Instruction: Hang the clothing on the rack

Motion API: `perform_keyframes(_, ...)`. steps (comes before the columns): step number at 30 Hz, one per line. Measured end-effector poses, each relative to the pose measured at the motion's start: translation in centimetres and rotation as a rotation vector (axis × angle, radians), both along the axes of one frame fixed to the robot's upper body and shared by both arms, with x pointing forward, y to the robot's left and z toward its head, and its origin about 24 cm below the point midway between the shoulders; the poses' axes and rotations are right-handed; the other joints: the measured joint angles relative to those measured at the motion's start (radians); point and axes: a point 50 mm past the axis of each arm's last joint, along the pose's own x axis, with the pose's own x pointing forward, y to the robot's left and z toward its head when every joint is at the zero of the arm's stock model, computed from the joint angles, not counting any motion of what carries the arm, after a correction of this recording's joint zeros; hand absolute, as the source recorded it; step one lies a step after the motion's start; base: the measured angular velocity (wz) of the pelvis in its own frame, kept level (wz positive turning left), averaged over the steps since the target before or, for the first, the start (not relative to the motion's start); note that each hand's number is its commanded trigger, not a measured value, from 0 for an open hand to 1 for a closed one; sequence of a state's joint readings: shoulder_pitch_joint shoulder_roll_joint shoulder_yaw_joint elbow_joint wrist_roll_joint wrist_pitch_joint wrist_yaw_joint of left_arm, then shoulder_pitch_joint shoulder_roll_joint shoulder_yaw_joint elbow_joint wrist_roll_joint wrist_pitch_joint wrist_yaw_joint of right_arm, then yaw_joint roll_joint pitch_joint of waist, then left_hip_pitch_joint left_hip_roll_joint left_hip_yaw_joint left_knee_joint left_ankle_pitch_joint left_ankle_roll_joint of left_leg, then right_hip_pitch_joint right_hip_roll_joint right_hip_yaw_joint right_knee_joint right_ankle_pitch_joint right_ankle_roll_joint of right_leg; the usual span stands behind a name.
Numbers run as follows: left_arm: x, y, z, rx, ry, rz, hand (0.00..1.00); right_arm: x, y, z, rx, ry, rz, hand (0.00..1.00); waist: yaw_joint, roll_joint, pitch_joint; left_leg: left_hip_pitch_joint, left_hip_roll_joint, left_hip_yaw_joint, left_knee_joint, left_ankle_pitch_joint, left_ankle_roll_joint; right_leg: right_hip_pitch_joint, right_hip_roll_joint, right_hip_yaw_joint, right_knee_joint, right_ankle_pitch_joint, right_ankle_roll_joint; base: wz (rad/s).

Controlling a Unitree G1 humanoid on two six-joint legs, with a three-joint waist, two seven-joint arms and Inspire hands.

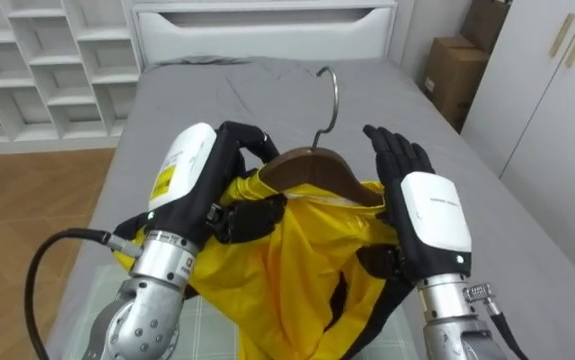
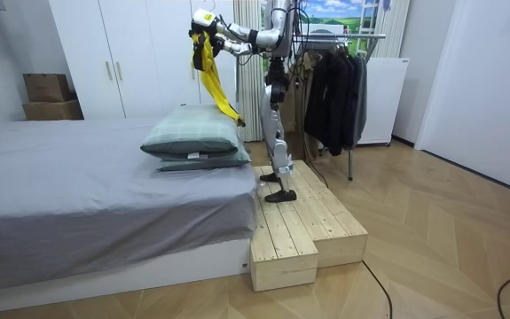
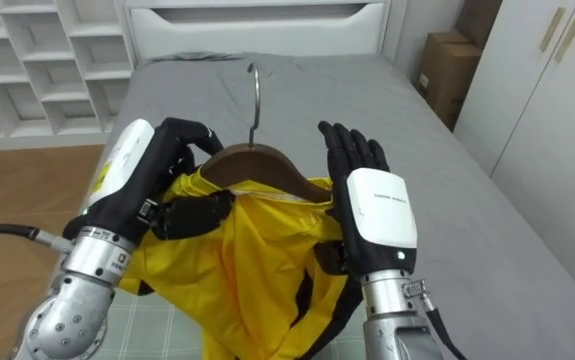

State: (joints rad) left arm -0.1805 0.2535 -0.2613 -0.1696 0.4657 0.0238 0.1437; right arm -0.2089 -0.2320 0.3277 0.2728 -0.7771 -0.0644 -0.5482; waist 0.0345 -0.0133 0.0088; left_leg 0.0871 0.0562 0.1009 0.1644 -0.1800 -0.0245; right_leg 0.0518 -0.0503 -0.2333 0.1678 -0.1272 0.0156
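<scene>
Hanger is held crosswise, hook pointed up, yellow garment draped on it; left hand fingers are clamped round it, right hand fingers are straight.

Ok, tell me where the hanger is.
The hanger is centre of the left eye view, over the bed, yellow garment draped on it, between the left robot hand and right robot hand.

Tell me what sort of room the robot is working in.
Most likely a bedroom: a grey-covered bed with stacked pillows, white wardrobe doors beyond it, and a clothes rack hung with dark garments near the robot. Its left hand grips a wooden hanger carrying a yellow garment.
</scene>
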Motion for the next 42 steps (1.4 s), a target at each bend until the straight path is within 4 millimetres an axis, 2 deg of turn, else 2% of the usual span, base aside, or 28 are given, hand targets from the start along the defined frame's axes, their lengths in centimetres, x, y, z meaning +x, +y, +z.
perform_keyframes(4, 0.0, 0.0, 0.0, 0.013, 0.004, -0.002, 1.0, 0.1, -0.6, -1.0, -0.015, 0.016, -0.028, 0.0, 0.0, 0.0, -0.0005, 0.0, 0.0, -0.002, 0.002, 0.0, 0.0, 0.001, 0.0, -0.001, 0.0, 0.0, 0.0, 0.0)
perform_keyframes(5, 0.0, 0.0, -0.1, 0.014, 0.005, -0.002, 1.0, 0.1, -0.6, -1.1, -0.018, 0.017, -0.032, 0.18, 0.0, 0.0, -0.0004, -0.001, 0.0, -0.002, 0.002, 0.0, 0.0, 0.001, 0.0, -0.001, 0.0, 0.0, 0.0, 0.0)
perform_keyframes(6, 0.0, 0.0, -0.1, 0.016, 0.009, -0.002, 1.0, 0.1, -0.7, -1.3, -0.025, 0.018, -0.038, 0.24, 0.0, 0.0, -0.0004, -0.001, 0.0, -0.002, 0.002, 0.0, 0.0, 0.001, 0.0, -0.001, 0.0, 0.0, 0.0, 0.0)
perform_keyframes(7, 0.0, 0.0, -0.1, 0.018, 0.012, -0.005, 1.0, 0.1, -0.8, -1.4, -0.029, 0.016, -0.043, 0.55, 0.0, -0.001, -0.0007, -0.001, 0.0, -0.003, 0.002, 0.0, 0.0, 0.001, 0.0, -0.001, 0.0, 0.0, 0.0, 0.0)
perform_keyframes(8, 0.0, 0.0, -0.1, 0.018, 0.013, -0.006, 1.0, 0.1, -0.9, -1.4, -0.03, 0.014, -0.046, 0.61, 0.0, -0.001, -0.0008, -0.001, 0.0, -0.003, 0.002, 0.0, 0.0, 0.001, 0.0, -0.001, 0.0, 0.0, 0.0, 0.0)
perform_keyframes(9, 0.0, 0.0, -0.1, 0.019, 0.014, -0.007, 1.0, 0.0, -0.9, -1.5, -0.03, 0.014, -0.05, 1.0, 0.0, 0.0, -0.0008, -0.002, 0.0, -0.003, 0.002, 0.0, 0.0, 0.001, 0.0, -0.001, -0.001, 0.0, 0.0, 0.0)
perform_keyframes(27, 0.0, -0.1, -0.2, 0.013, 0.02, -0.009, 1.0, 0.0, -1.1, -1.7, -0.032, 0.009, -0.062, 1.0, -0.004, 0.0, -0.0052, 0.011, -0.001, -0.004, 0.003, 0.0, 0.0, 0.006, 0.001, 0.016, 0.002, 0.0, 0.0, 0.0)
perform_keyframes(38, 0.1, 0.0, -0.3, -0.004, 0.034, 0.004, 1.0, -0.4, -1.2, -2.0, -0.023, -0.004, -0.064, 1.0, -0.007, 0.024, -0.0056, 0.017, -0.001, -0.001, -0.004, 0.0, 0.0, 0.014, 0.002, 0.02, 0.002, 0.0, 0.0, 0.0)
perform_keyframes(42, 0.1, 0.0, -0.3, -0.004, 0.034, 0.003, 1.0, -0.4, -1.2, -2.0, -0.024, -0.005, -0.063, 1.0, -0.007, 0.026, -0.0056, 0.017, -0.001, 0.001, -0.004, 0.0, 0.0, 0.013, 0.003, 0.025, 0.001, 0.0, 0.0, -0.02)
